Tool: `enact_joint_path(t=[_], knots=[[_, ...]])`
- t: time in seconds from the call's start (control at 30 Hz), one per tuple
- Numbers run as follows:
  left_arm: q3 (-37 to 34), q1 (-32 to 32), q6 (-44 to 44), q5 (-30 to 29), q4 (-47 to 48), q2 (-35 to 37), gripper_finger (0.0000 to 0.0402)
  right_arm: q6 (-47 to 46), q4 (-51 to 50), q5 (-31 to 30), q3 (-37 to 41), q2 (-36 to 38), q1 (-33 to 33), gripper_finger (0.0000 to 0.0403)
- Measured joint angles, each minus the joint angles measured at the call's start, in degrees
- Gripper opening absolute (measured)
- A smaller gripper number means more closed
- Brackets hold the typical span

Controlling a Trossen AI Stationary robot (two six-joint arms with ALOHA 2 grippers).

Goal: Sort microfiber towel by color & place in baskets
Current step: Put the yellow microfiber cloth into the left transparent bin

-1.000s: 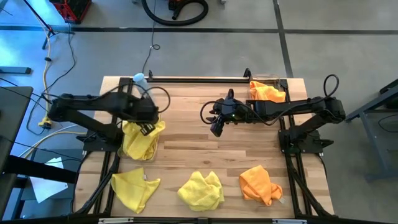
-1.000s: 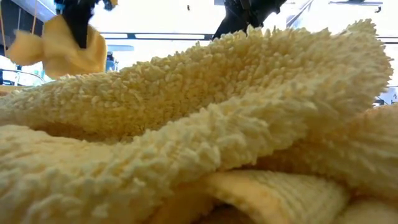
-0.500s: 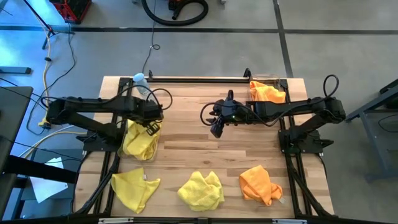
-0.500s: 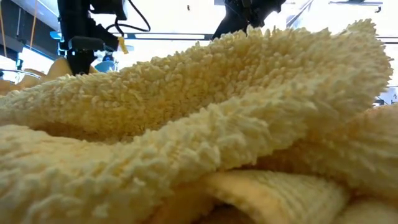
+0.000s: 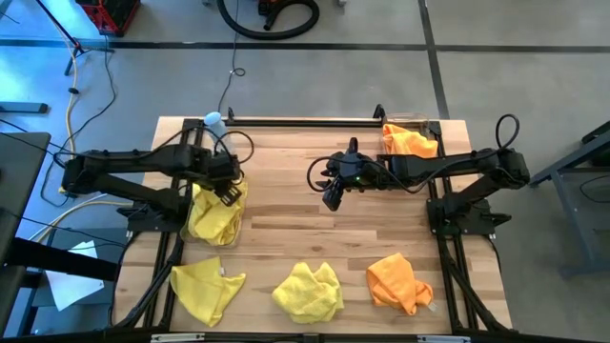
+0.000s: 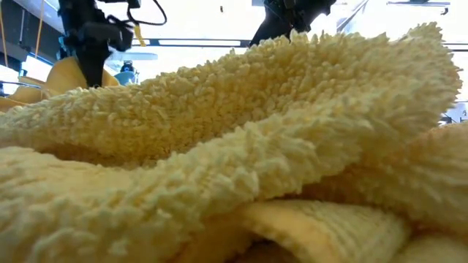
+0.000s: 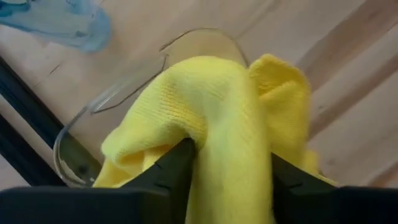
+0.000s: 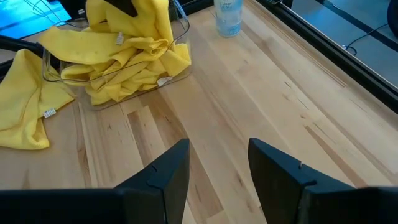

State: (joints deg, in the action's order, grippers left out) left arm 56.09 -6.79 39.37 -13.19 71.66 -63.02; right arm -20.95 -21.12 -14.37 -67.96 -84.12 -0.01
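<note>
My left gripper (image 5: 225,191) points down over the left basket (image 5: 191,229), a clear bin heaped with yellow towels (image 8: 118,56). Its fingers stand apart around one more yellow towel (image 7: 217,106). My right gripper (image 5: 331,200) hangs open and empty above the middle of the table. The right basket (image 5: 424,122) at the far right corner holds an orange towel (image 5: 410,141). Two yellow towels (image 5: 205,289) (image 5: 307,291) and an orange one (image 5: 397,282) lie loose along the near edge. My left gripper comes from above, pointing steeply down, with a bunched fold of the yellow towel (image 7: 231,155) between its two parted fingers (image 7: 180,165); the cloth lies against both. The towel bulges out past the fingertips over the basket's rim (image 7: 81,124). Its lower end is hidden.
A clear bottle with a blue cap (image 5: 214,122) stands at the far left corner, close behind the left basket. One loose yellow towel (image 6: 234,161) fills almost the whole low view. Bare wood lies between the two arms.
My left gripper has gone down toward the left basket and a little toward the table's left edge, carrying the yellow towel. The towel hung clear below the fingers a second ago; now it has sunk onto the pile in the basket.
</note>
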Motion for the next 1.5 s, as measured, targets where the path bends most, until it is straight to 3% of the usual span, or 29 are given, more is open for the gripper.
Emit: enact_joint_path(t=[0.27, 0.4, 0.57, 0.8, 1.07, 1.23, 1.4, 1.5], knots=[[7.52, 0.04, 2.63, 0.65, 2.49, 5.09, 0.0142, 0.31, 0.02, -0.02, 0.0, 0.0, 0.0, 0.0158], [7.24, 0.07, 7.16, 0.65, 2.56, 6.79, 0.0137, 0.37, 0.0, -0.02, 0.0, 0.0, 0.0, 0.0158], [2.2, 0.07, 11.73, 0.9, 1.65, 6.8, 0.0109, 0.26, 0.0, -0.02, 0.0, 0.0, 0.0, 0.0158], [-8.68, 0.09, 13.72, 1.31, -9.61, 3.74, 0.0008, 0.31, 0.0, -0.02, 0.0, 0.0, 0.0, 0.0158], [-14.08, 0.09, 16.13, 4.28, -11.97, -0.61, 0.0002, 0.42, -0.17, -0.72, 0.0, 0.0, 0.0, 0.0158], [-10.21, 0.09, 16.5, 5.22, -11.4, 0.46, 0.0002, 0.42, -0.26, -0.85, 0.0, 0.0, 0.0, 0.0158], [-1.23, 0.09, 16.08, 5.32, -7.71, 2.77, 0.0001, 0.28, -0.29, -0.87, 0.0, 0.0, 0.0, 0.0158], [5.06, 0.09, 14.6, 1.41, -3.86, 3.45, 0.0, 0.26, -0.31, -0.87, 0.0, 0.0, 0.0, 0.0158]])
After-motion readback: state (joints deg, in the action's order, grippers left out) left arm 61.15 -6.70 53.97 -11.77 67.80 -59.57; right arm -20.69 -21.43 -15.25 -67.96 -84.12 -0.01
